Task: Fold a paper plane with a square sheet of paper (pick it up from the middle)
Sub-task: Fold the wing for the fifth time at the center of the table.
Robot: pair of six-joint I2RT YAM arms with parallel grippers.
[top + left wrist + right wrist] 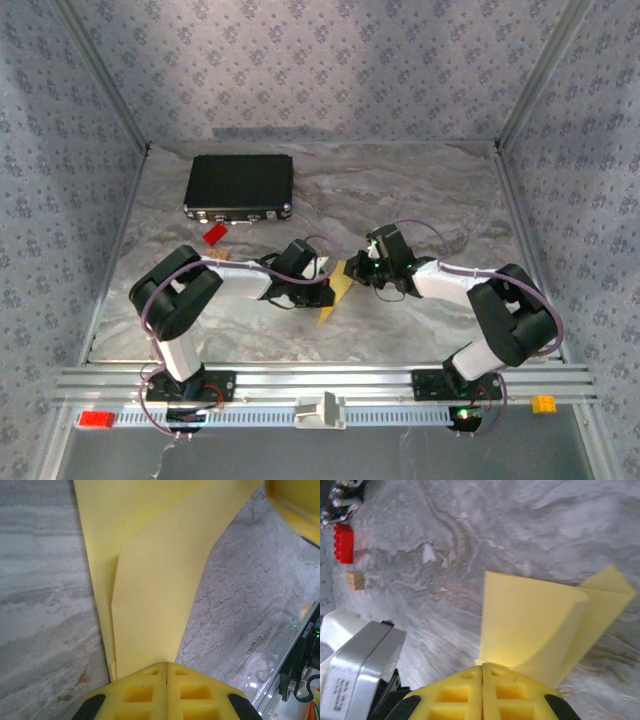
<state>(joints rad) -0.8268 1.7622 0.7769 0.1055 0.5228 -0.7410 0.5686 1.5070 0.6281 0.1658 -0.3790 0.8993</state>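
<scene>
My left arm (240, 280): elbow folded, forearm reaching right. Left fingers (142, 692): pressed together, no gap. My right arm (450, 285): elbow folded, forearm reaching left. Right fingers (460, 695): pressed together. Wrists: near, facing.

I can read nothing for certain. In my left wrist view, a short line of white lettering (308, 630) runs up a black upright part (300, 662) at the right edge of the bench. It is too small and blurred to make out a single letter. In my right wrist view, the silver-grey metal housing (362, 662) to the left of my right claw (483, 670) carries a white label (337, 700) with rows of tiny dark print, also too fine to read.
</scene>
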